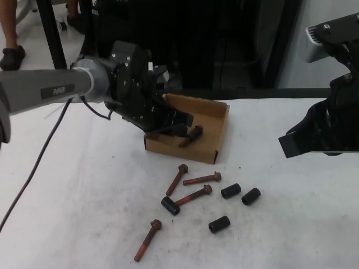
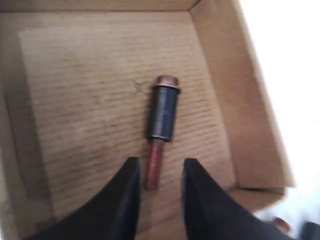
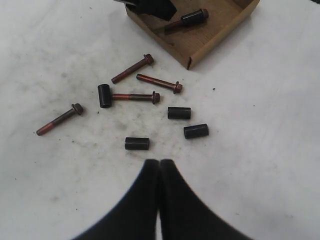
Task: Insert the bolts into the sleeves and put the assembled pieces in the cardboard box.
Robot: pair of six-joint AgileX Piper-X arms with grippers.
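An assembled piece (image 2: 163,114), a rusty bolt through a black sleeve, lies flat on the floor of the cardboard box (image 2: 75,90). My left gripper (image 2: 161,161) hovers open just over it, and the bolt's threaded end sits in the gap without touching either finger. In the high view this gripper (image 1: 178,121) is inside the box (image 1: 216,131), beside the piece (image 1: 192,135). My right gripper (image 3: 159,163) is shut and empty, above the table to the right of the loose parts. Several bolts (image 3: 132,69) and several sleeves (image 3: 179,113) lie scattered on the white table.
One sleeve (image 3: 104,95) touches the tip of a bolt (image 3: 135,97). Another bolt (image 1: 147,240) lies apart near the front. The right arm's body (image 1: 322,134) hangs at the right edge. A cable (image 1: 33,168) trails across the left of the table.
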